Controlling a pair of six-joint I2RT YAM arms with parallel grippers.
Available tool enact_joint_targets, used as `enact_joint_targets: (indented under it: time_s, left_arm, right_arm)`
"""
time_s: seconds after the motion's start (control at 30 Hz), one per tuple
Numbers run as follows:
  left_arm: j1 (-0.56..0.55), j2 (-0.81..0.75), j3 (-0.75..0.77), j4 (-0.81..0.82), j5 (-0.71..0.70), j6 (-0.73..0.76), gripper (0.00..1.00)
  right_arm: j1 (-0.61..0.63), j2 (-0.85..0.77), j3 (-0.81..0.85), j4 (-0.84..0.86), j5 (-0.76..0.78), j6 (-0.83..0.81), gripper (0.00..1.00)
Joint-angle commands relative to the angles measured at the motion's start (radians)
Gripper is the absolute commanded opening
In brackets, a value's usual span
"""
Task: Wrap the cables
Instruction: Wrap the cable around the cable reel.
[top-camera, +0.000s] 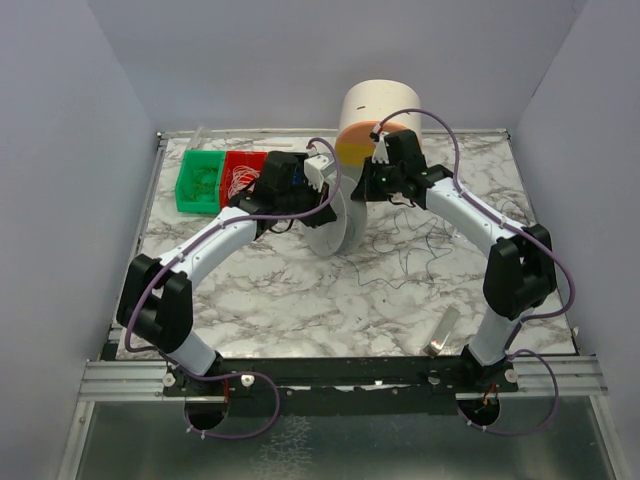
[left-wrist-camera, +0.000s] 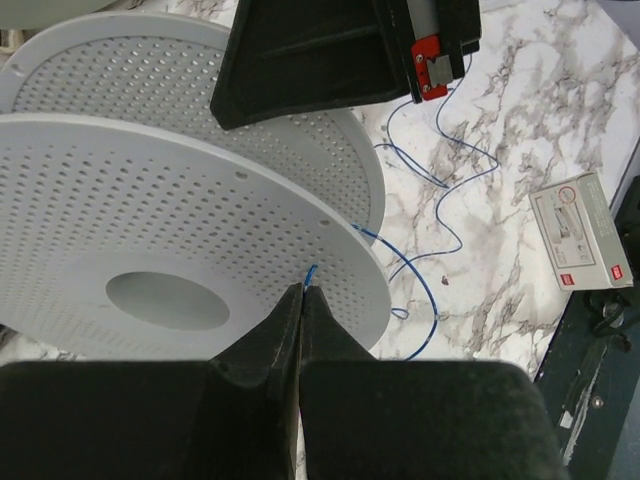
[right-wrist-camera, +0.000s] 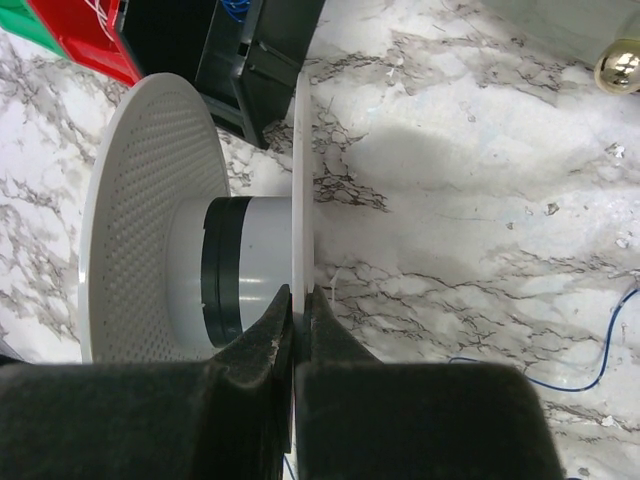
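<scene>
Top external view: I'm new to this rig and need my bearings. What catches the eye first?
A white perforated spool stands on edge mid-table, its flange pinched by the right end effector. The left end effector is shut on the tip of a thin blue wire that squiggles loose over the marble beside the spool.

From high at 6 o'clock the top camera looks down over the whole table (top-camera: 300, 290), while both wrist cameras sit close, sharing the white spool (top-camera: 340, 225) toward 12 o'clock.
</scene>
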Motion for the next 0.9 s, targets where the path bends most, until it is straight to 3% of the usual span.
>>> enact_joint_targets:
  time_s: [0.0,0.57,0.87]
  left_arm:
    - [-0.004,-0.074,-0.004,-0.039,-0.083,0.037,0.0]
    - [-0.01,-0.087,-0.048,-0.037,-0.07,0.053,0.0]
    - [-0.055,-0.066,-0.056,-0.036,-0.114,0.054,0.0]
  right_arm:
    - [-0.013,-0.057,0.001,0.034,0.022,-0.003,0.0]
    - [-0.02,-0.054,0.03,0.018,0.041,-0.007,0.0]
    - [-0.034,-0.039,0.035,0.038,-0.091,0.037,0.0]
